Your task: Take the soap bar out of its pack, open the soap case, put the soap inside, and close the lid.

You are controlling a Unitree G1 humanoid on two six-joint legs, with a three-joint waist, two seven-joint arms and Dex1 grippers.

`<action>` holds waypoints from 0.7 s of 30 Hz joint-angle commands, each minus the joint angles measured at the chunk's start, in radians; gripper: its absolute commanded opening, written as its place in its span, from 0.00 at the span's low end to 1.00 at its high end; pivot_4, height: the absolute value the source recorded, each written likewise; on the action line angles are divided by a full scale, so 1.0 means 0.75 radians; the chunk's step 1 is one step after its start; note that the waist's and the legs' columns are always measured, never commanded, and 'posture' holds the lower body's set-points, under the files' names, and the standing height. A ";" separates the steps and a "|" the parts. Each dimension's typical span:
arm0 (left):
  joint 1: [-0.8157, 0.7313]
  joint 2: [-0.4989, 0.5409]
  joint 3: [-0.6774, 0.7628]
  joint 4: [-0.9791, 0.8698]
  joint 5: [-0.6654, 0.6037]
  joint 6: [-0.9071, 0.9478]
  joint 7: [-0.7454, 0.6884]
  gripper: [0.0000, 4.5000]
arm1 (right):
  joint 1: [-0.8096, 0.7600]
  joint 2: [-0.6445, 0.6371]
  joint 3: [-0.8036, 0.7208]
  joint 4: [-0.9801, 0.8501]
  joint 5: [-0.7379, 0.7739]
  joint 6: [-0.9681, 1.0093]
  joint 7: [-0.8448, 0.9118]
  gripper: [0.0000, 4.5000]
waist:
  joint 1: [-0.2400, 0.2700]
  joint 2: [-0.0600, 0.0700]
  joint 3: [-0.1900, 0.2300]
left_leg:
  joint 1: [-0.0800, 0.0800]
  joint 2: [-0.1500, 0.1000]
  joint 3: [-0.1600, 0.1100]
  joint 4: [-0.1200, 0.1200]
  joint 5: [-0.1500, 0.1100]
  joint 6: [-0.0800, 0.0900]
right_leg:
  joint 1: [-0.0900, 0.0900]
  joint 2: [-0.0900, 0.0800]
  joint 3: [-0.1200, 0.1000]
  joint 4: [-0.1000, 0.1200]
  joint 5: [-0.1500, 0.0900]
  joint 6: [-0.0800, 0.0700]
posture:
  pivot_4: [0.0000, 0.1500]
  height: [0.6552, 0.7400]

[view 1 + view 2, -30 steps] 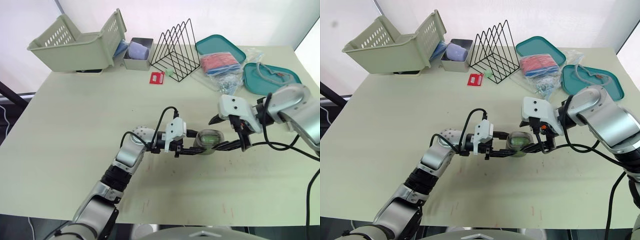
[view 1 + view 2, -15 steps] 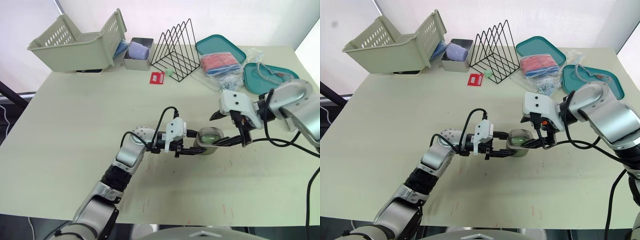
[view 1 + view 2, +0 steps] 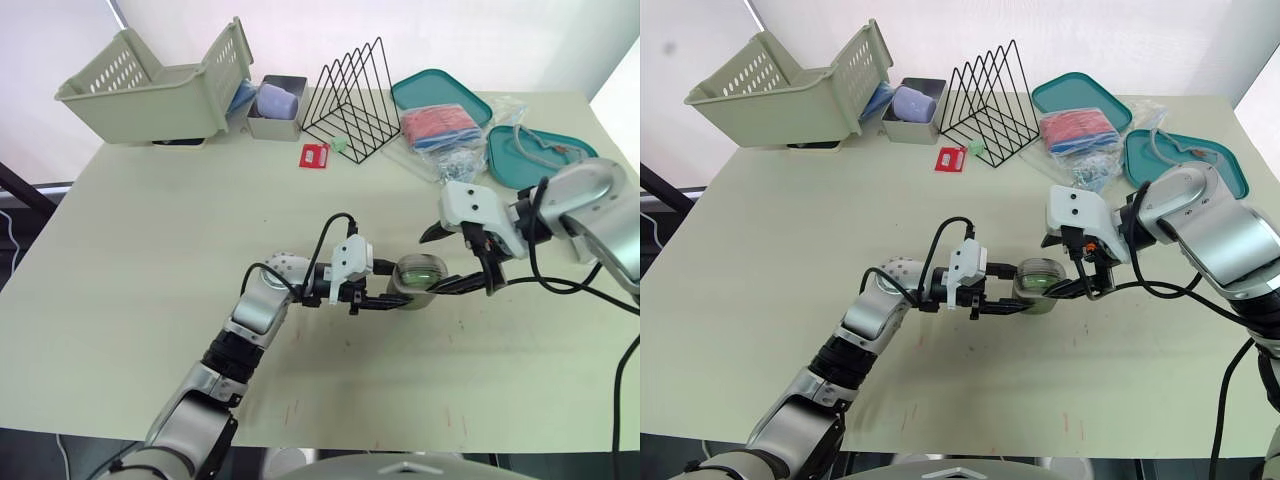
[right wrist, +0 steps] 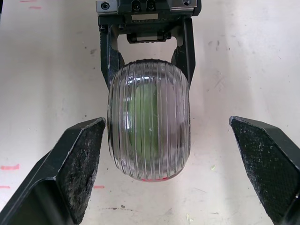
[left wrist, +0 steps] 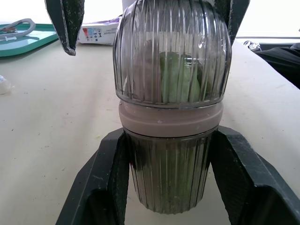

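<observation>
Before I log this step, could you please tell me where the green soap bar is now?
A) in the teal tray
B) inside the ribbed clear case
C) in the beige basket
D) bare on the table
B: the soap shows green through the ribbed soap case, which the left gripper clamps while the right gripper stands open around it.

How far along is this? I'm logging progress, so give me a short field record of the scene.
soap case: near the middle of the table, between both tools
lid: ribbed, clear, looks seated on the base
soap: green bar, inside the case
left tool: clamped on the case's base
right tool: open, fingers flanking the lid, not touching
remaining: probably only letting go
</observation>
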 commanded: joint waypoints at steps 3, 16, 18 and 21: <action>-0.007 0.002 -0.012 -0.031 0.004 0.003 -0.004 0.45 | -0.016 -0.041 -0.063 -0.029 0.022 0.006 0.015 0.98 | 0.000 0.000 0.000 | 0.000 0.000 0.000 0.000 0.000 0.000 | 0.000 0.000 0.000 0.000 0.000 0.000 | 1.00 1.00; -0.015 0.018 -0.002 -0.015 0.004 -0.008 -0.013 0.45 | 0.074 -0.206 -0.237 0.019 0.120 0.022 0.081 0.98 | 0.000 0.000 0.000 | 0.000 0.000 0.000 0.000 0.000 0.000 | 0.000 0.000 0.000 0.000 0.000 0.000 | 1.00 1.00; -0.019 0.021 0.000 -0.012 0.003 -0.009 -0.016 0.45 | 0.106 -0.240 -0.280 0.044 0.146 0.008 0.105 0.98 | 0.000 0.000 0.000 | 0.000 0.000 0.000 0.000 0.000 0.000 | 0.000 0.000 0.000 0.000 0.000 0.000 | 1.00 1.00; -0.024 0.024 0.002 -0.007 0.001 -0.011 -0.018 0.45 | 0.160 -0.236 -0.361 0.110 0.192 -0.015 0.105 0.98 | 0.000 0.000 0.000 | 0.000 0.000 0.000 0.000 0.000 0.000 | 0.000 0.000 0.000 0.000 0.000 0.000 | 1.00 1.00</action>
